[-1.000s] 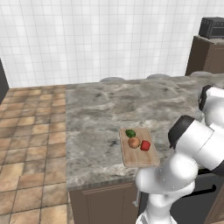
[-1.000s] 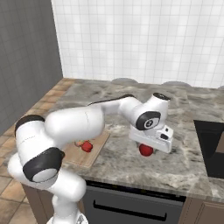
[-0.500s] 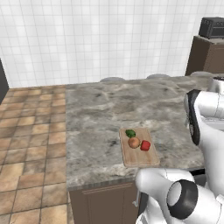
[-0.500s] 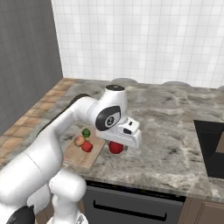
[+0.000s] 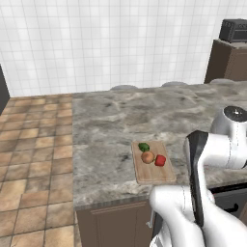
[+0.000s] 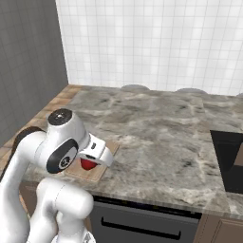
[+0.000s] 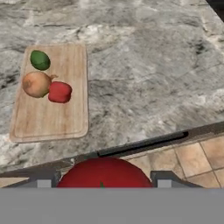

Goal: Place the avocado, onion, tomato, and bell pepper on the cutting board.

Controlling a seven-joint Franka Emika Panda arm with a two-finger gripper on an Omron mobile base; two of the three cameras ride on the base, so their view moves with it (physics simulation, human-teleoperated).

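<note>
Hand view shows tomato (image 7: 104, 173) between fingers (image 7: 43, 183); left base view: cutting board (image 5: 152, 171).

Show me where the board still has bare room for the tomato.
The cutting board is bare on its near half, below the onion and bell pepper, and along the strip right of them. The far end is crowded: avocado, onion and pepper cluster there. The gripper holds the tomato.

- No text, label, brand, number or sign can be read anywhere in these views.
- The cutting board (image 7: 48, 113) shows only wood grain.
- The dark appliance (image 5: 233, 30) on the far cabinet is too small to show any marking.
</note>
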